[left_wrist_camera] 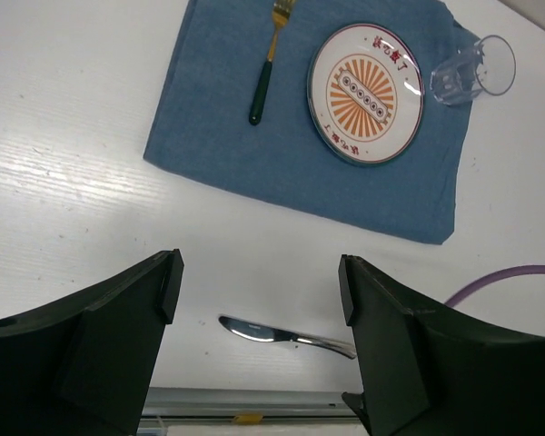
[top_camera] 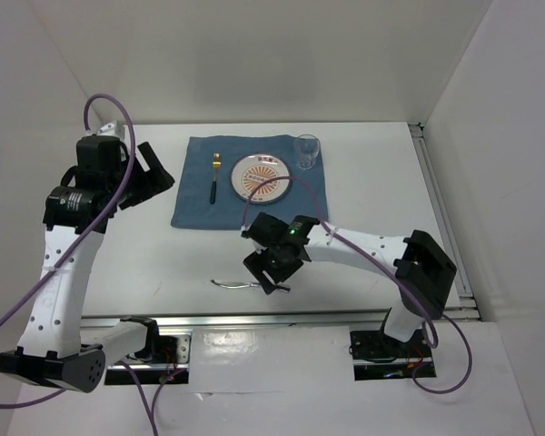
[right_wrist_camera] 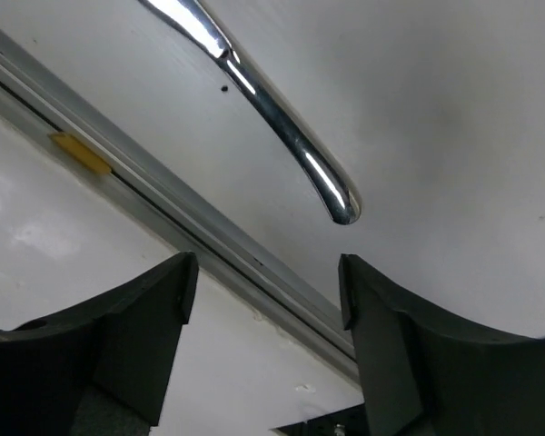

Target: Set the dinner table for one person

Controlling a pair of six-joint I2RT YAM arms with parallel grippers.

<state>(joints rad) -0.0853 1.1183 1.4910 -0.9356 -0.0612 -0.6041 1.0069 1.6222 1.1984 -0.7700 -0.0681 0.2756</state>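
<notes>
The white dinner table [top_camera: 372, 191] fills the floor of the booth, with a metal rail [top_camera: 282, 318] along its 6 o'clock edge. Toward 12 o'clock lies a blue placemat [top_camera: 193, 204]. On it sits a round plate with an orange sunburst [top_camera: 262, 177]. A gold fork with a dark handle [top_camera: 214, 178] lies at the plate's 9 o'clock, and a clear glass [top_camera: 307, 151] stands at its 1 o'clock.

At 6 o'clock from the mat, on bare table near the rail, lies a steel table knife [top_camera: 234, 284]. The right gripper [right_wrist_camera: 268, 282] hovers over its handle end, jaws spread wide and holding nothing. The left gripper [left_wrist_camera: 259, 282] hangs at the mat's 9 o'clock, raised off the table, also gaping wide and empty.
</notes>
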